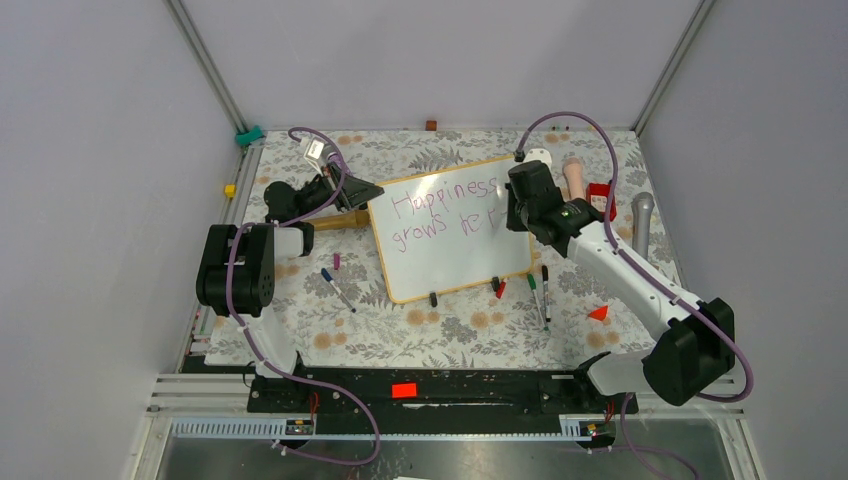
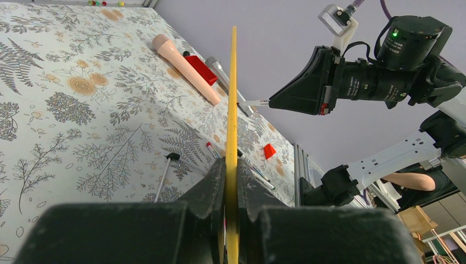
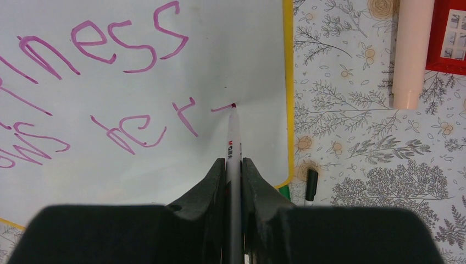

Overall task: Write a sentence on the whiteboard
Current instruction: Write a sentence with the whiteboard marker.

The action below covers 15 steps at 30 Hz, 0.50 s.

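right tool gripping marker | whiteboard | possibly markers beside

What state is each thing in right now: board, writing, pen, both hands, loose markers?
whiteboard: tilted, edge clamped.
sentence: unfinished, last word reads "her", next stroke begun.
marker: uncapped, tip on board.
left hand: shut on whiteboard rim.
right hand: shut on marker.
spare markers: lying on table.

Pink-magenta handwritten lettering runs across the glossy white, yellow-rimmed rectangular board. The cloth-covered surface shows grey ferns and tan flowers on white. A small red plastic wedge lies there.
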Each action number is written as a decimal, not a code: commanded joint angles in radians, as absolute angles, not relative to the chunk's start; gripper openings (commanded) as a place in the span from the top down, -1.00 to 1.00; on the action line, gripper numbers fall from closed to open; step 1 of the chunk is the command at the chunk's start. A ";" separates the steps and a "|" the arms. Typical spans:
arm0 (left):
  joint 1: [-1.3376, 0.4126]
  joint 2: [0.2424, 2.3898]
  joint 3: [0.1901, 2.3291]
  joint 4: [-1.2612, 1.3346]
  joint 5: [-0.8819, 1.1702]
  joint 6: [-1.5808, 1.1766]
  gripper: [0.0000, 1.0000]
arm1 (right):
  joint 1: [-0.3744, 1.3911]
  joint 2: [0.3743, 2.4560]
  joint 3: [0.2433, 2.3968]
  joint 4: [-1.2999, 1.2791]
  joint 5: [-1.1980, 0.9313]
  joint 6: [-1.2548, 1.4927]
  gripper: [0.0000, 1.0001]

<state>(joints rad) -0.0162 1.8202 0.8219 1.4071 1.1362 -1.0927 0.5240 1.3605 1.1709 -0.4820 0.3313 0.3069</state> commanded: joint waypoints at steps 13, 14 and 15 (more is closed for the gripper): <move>-0.027 1.782 0.830 1.470 1.185 -1.072 1.00 | 0.511 1.379 1.219 -0.403 0.267 0.307 1.00; -0.026 1.783 0.830 1.470 1.185 -1.073 1.00 | 0.510 1.375 1.214 -0.398 0.268 0.308 1.00; -0.026 1.783 0.830 1.469 1.185 -1.072 1.00 | 0.511 1.371 1.211 -0.394 0.272 0.307 1.00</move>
